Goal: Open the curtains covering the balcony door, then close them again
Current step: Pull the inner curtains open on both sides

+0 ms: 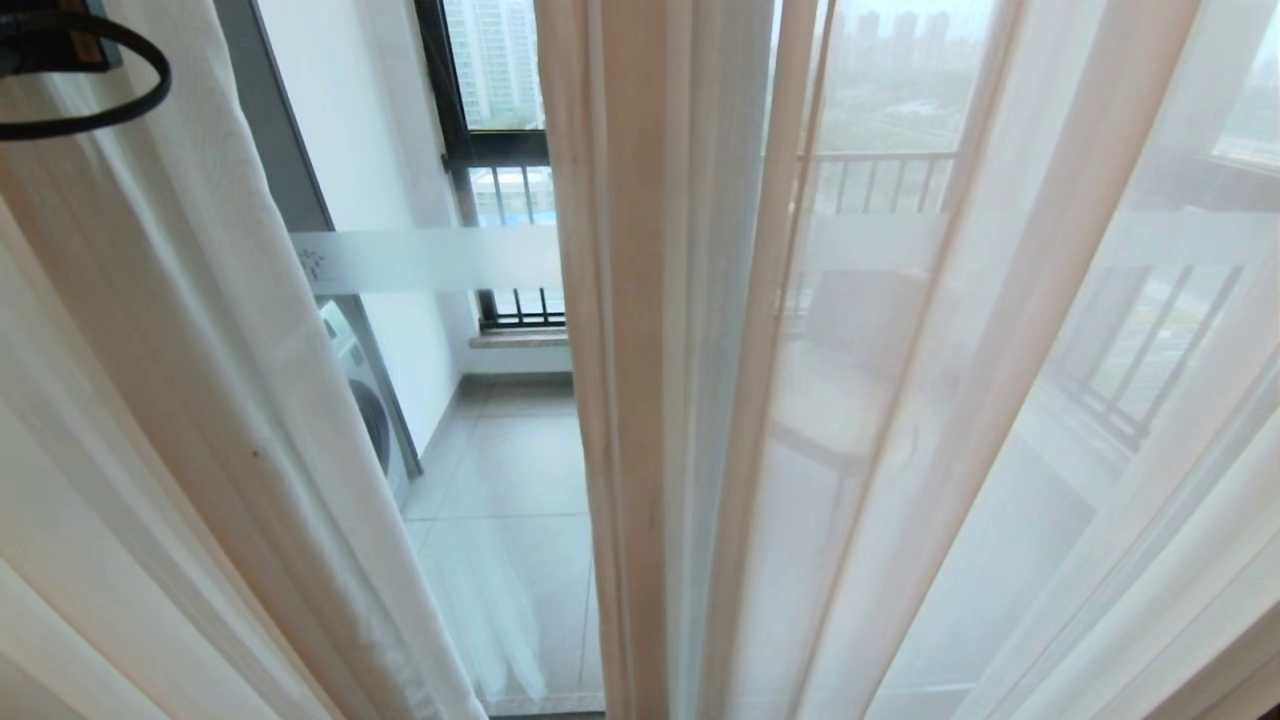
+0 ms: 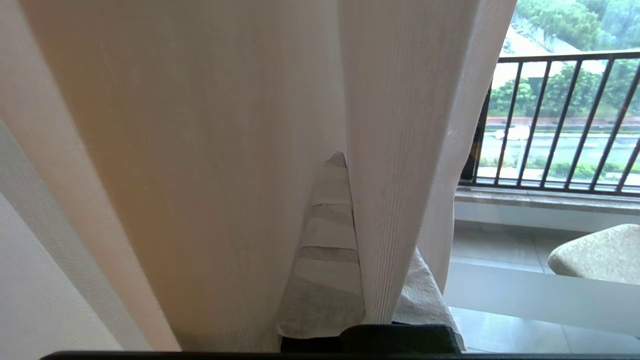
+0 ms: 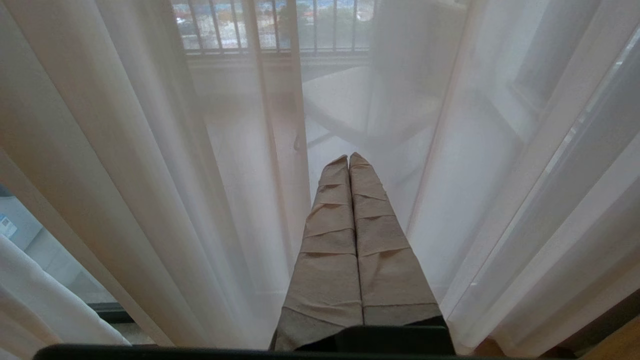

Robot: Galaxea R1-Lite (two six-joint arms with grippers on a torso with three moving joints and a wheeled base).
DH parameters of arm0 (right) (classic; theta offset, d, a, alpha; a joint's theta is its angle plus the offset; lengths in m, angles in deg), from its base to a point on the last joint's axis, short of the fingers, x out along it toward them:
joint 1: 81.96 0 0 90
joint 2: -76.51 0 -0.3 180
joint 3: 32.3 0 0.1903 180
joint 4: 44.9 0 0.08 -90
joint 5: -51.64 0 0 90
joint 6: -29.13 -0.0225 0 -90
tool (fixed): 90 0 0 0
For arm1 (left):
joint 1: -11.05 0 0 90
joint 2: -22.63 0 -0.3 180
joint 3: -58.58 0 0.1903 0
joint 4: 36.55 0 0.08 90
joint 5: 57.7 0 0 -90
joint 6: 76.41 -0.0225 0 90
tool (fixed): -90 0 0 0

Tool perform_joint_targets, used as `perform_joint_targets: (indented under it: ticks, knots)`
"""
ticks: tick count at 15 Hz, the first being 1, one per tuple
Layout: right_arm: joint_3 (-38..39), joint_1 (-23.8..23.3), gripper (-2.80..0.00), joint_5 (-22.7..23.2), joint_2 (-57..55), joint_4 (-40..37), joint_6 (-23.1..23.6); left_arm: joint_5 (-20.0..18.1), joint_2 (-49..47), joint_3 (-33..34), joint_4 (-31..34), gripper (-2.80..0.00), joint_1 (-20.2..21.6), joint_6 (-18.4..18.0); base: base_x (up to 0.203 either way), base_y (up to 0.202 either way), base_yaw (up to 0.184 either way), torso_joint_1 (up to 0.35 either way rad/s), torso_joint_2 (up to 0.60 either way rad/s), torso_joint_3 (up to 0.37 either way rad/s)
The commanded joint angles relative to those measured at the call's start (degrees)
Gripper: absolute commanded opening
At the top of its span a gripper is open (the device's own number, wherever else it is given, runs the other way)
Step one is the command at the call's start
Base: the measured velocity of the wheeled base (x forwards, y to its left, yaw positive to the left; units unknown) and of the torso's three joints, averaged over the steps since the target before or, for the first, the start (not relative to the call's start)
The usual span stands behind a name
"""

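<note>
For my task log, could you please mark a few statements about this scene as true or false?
1. The sheer white see-through curtains are parted, leaving a gap. True.
2. A white front-loading washing machine shows through the glass balcony door. True.
3. The right end effector is wide open. False: its wrapped fingers lie pressed together.
4. The left end effector is clear of the fabric. False: a curtain fold drapes over it.

Our left hand [image 2: 345, 165] points forward with its two taped fingers [image 2: 327, 235] pressed together, closed on a fold of the curtain [image 2: 200, 175]. Our right hand [image 3: 349, 159] also points toward the curtain, fingers [image 3: 332, 240] closed flat against each other, holding nothing.
</note>
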Motion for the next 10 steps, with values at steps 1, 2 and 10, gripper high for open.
perform_joint_targets:
  ticks: [1, 2, 10]
  knots:
    - [-0.01, -0.04, -2.80, 0.01, 0.02, -0.04, 0.00, 0.14, -0.19, -0.01, -0.06, -2.80, 0.02, 0.70, 0.000, 0.000, 0.000, 0.000, 0.00, 0.000]
    - [-0.01, 0.04, -2.80, 0.01, 0.02, -0.04, 0.00, 0.14, -0.20, 0.08, 0.03, -2.80, 0.02, 1.09, 0.000, 0.000, 0.000, 0.000, 0.00, 0.000]
    - [-0.01, -0.04, -2.80, 0.01, 0.02, -0.04, 0.00, 0.40, -0.20, 1.14, 0.03, -2.80, 0.02, 1.18, 0.000, 0.010, -0.001, 0.001, 0.00, -0.001]
